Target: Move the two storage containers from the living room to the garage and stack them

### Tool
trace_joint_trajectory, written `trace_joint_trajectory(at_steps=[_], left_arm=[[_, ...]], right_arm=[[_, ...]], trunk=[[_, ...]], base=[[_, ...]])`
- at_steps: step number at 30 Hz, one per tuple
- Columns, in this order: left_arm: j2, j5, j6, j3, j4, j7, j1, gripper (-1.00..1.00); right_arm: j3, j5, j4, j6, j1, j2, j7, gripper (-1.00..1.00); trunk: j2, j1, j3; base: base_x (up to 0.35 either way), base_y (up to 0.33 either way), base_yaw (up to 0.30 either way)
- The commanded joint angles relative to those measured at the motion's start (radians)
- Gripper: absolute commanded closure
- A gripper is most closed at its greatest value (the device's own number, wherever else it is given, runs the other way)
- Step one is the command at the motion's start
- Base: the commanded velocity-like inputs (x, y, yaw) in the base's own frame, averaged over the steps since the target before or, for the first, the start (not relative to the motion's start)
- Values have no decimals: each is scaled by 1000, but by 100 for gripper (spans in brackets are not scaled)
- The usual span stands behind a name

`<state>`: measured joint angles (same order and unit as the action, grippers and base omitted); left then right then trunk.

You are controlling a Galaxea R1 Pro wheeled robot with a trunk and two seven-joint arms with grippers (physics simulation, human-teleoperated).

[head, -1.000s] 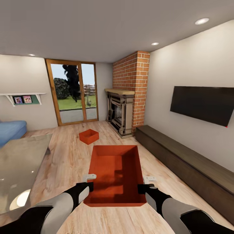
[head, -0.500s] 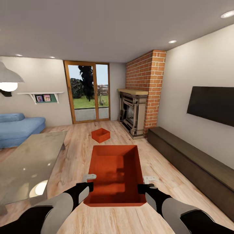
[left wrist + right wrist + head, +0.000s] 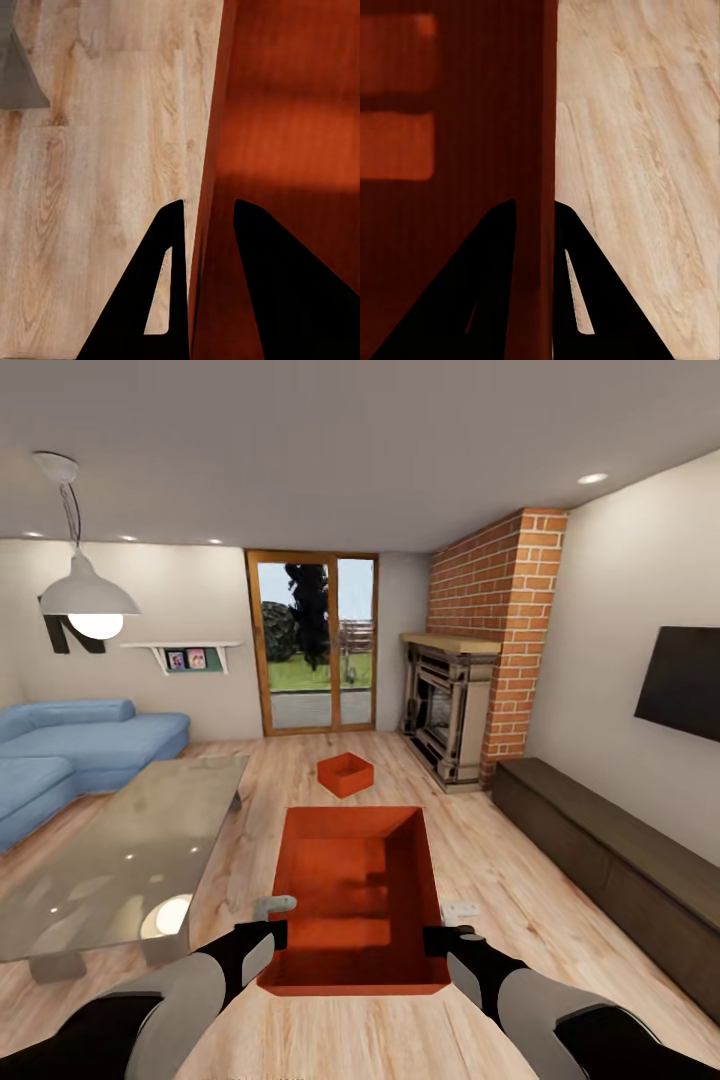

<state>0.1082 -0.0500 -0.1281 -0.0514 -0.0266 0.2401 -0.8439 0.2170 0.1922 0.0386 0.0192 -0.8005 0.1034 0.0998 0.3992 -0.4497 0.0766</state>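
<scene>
Held container: an orange-red rectangular bin [image 3: 355, 900], open-topped, with plain walls that flare slightly outward; it sits at lower centre of the head view, carried between my two arms above the wood floor [image 3: 500, 890].
Inside of the bin: a flat floor and smooth walls, with lighter patches of light across the bottom and darker shade on the right wall.
Left gripper [image 3: 268, 928]: at lower left of the bin, pinching its left wall; in the left wrist view my two black fingers [image 3: 161, 300] stand one on each side of the thin orange rim [image 3: 214, 150].
Right gripper [image 3: 445, 932]: at lower right of the bin, clamped on the right wall; in the right wrist view the wall [image 3: 536, 135] runs straight down between my fingers [image 3: 577, 292], one inside and one outside.
Second container: an identical, smaller-looking orange-red bin [image 3: 346, 774] on the planks just below centre frame, well apart from the held one, turned at an angle to it.
Room: the living room, with wood-framed glass doors [image 3: 313, 643] at upper centre, a red-brick fireplace [image 3: 470, 690] to their right, and a black TV [image 3: 688, 682] at the right edge above a long dark bench [image 3: 600, 860].
Left side: a blue sofa [image 3: 70, 745] at mid left, a glass table [image 3: 130, 850] below it, a white hanging lamp [image 3: 88, 600] at upper left.
</scene>
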Motion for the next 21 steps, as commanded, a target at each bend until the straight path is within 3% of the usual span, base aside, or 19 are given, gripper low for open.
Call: trace_joint_trajectory(at_steps=[1, 21], left_arm=[[-16, 2, -5, -17, -3, 68, 0, 100], [-16, 2, -5, -18, -3, 68, 0, 100]], right_arm=[[-19, 7, 1, 1, 0, -1, 35, 100], [-19, 8, 1, 4, 0, -1, 35, 100]], trunk=[[1, 0, 0], [1, 0, 3]], base=[[0, 0, 266], [0, 0, 266]])
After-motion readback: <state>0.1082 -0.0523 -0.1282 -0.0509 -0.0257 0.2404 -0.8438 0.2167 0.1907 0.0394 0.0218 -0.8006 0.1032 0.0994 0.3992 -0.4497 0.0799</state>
